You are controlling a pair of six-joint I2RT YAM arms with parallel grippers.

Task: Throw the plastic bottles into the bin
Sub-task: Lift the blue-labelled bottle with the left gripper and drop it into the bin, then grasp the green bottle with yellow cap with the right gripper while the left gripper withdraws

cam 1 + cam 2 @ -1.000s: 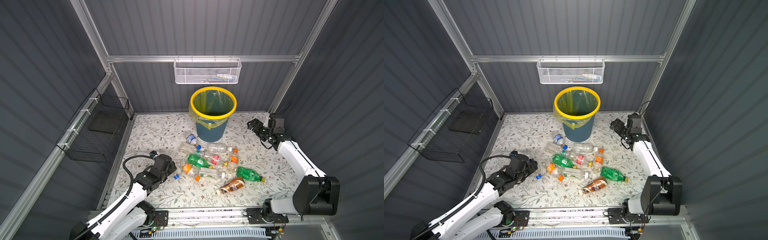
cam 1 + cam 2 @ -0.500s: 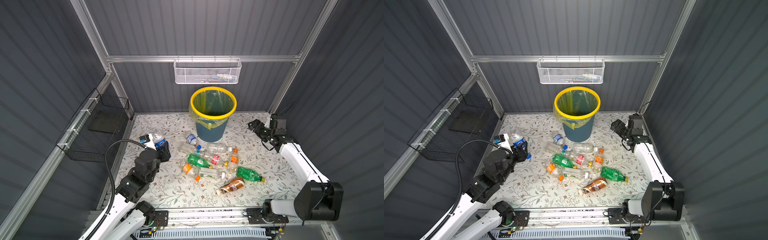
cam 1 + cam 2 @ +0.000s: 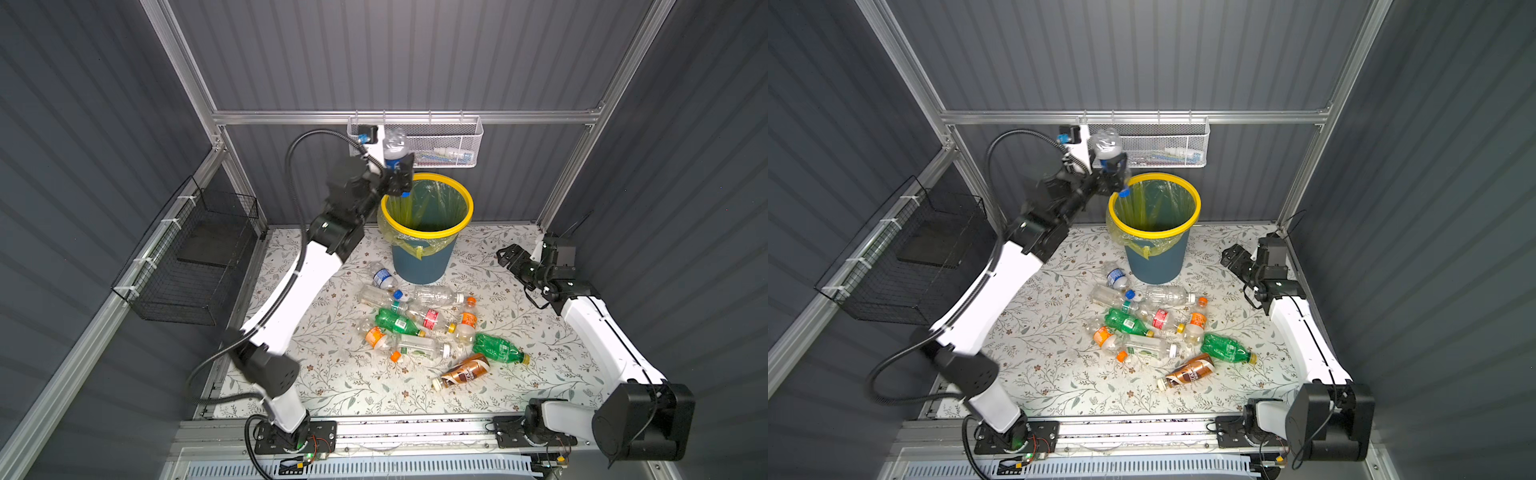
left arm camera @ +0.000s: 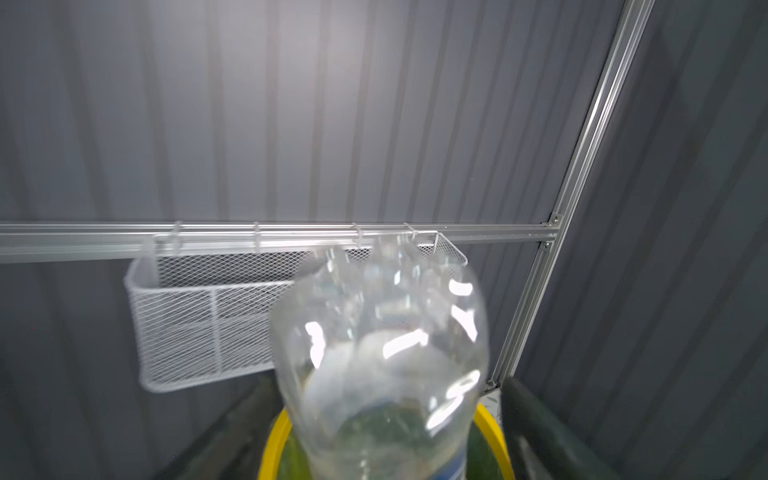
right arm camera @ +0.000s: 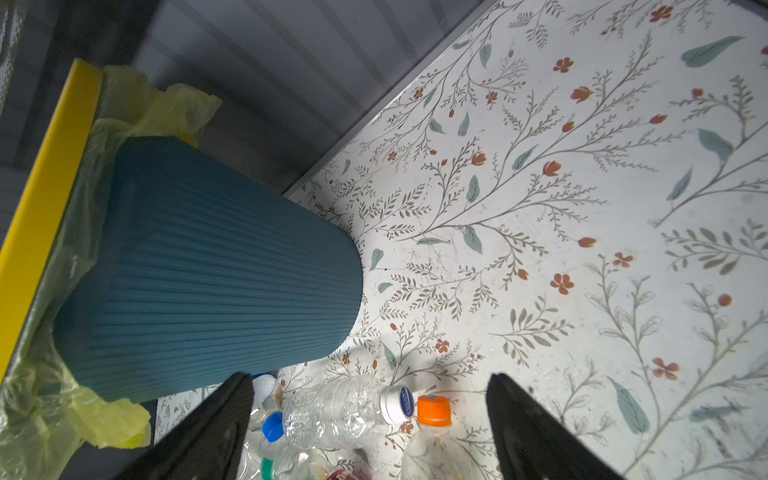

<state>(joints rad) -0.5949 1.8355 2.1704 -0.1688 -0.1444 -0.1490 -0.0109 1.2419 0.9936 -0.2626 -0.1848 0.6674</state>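
My left gripper (image 3: 397,178) is raised at the left edge of the bin's yellow rim (image 3: 428,237). Its jaws stand wide, and a clear bottle (image 3: 395,146) with a blue label sits between them, base up and blue cap down. In the left wrist view a gap shows between the bottle (image 4: 378,353) and one finger (image 4: 536,432), with the bin's rim (image 4: 275,440) below. Several plastic bottles (image 3: 419,324) lie in a heap on the floor in front of the bin. My right gripper (image 3: 505,254) hovers open and empty to the right of the bin (image 5: 208,270).
A white mesh basket (image 3: 440,145) hangs on the back wall just behind the left gripper. A black wire basket (image 3: 195,266) is fixed to the left wall. A green bottle (image 3: 498,347) and a brown one (image 3: 463,371) lie nearest the front. Metal posts frame the floral floor (image 3: 353,386).
The left arm swung up from the floor's left side to the bin's rim, carrying the clear bottle, and its jaws have spread. The right gripper has barely shifted.
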